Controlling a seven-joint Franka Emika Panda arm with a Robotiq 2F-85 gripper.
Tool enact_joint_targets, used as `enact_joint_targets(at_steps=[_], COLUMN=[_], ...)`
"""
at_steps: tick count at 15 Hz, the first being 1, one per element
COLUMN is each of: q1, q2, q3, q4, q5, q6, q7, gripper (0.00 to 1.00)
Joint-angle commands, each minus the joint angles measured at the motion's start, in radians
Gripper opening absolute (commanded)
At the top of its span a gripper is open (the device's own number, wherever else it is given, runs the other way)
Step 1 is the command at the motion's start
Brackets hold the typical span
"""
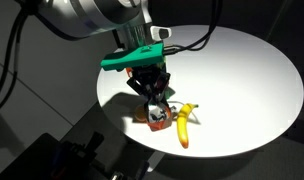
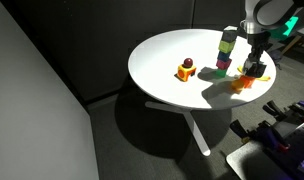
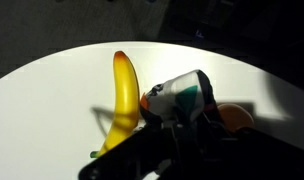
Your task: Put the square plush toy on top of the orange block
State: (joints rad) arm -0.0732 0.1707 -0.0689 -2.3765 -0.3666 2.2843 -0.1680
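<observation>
The square plush toy (image 3: 178, 98), white with teal and red patches, sits squeezed between the fingers of my gripper (image 3: 179, 128) in the wrist view. The round orange thing (image 3: 235, 117) shows just behind and to the right of it, partly hidden by a finger. In an exterior view my gripper (image 1: 152, 92) hangs low over the table, with the toy (image 1: 150, 110) directly above the orange block (image 1: 159, 121). Whether toy and block touch I cannot tell. In the other exterior view my gripper (image 2: 254, 66) stands over the orange block (image 2: 243, 84).
A yellow banana (image 1: 184, 126) lies right beside the orange block, and it also shows in the wrist view (image 3: 122, 100). A tall stack of coloured blocks (image 2: 226, 50) stands close behind the gripper. A small orange-yellow piece with a dark top (image 2: 186, 70) sits mid-table. The round white table's (image 1: 242, 70) edge is near.
</observation>
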Motion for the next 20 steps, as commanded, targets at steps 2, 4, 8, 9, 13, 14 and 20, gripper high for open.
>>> enact_joint_targets(at_steps=[2,4,8,9,13,14,20], q1=[0.012,0.012,0.016,0.016,0.018,0.018,0.017], q2=[0.026,0.034,0.047,0.050,0.056,0.056,0.056], q3=[-0.003,-0.002,0.002,0.003,0.006,0.006,0.006], q4=[0.031,0.037,0.047,0.048,0.048,0.047,0.048], q5=[-0.021,-0.016,-0.013,-0.010,-0.010,-0.010,-0.006], q6=[0.002,0.005,0.013,0.014,0.010,0.007,-0.012], q7=[0.021,0.019,0.016,0.014,0.016,0.016,0.011], gripper=[0.06,0.06,0.06,0.06,0.06,0.07,0.69])
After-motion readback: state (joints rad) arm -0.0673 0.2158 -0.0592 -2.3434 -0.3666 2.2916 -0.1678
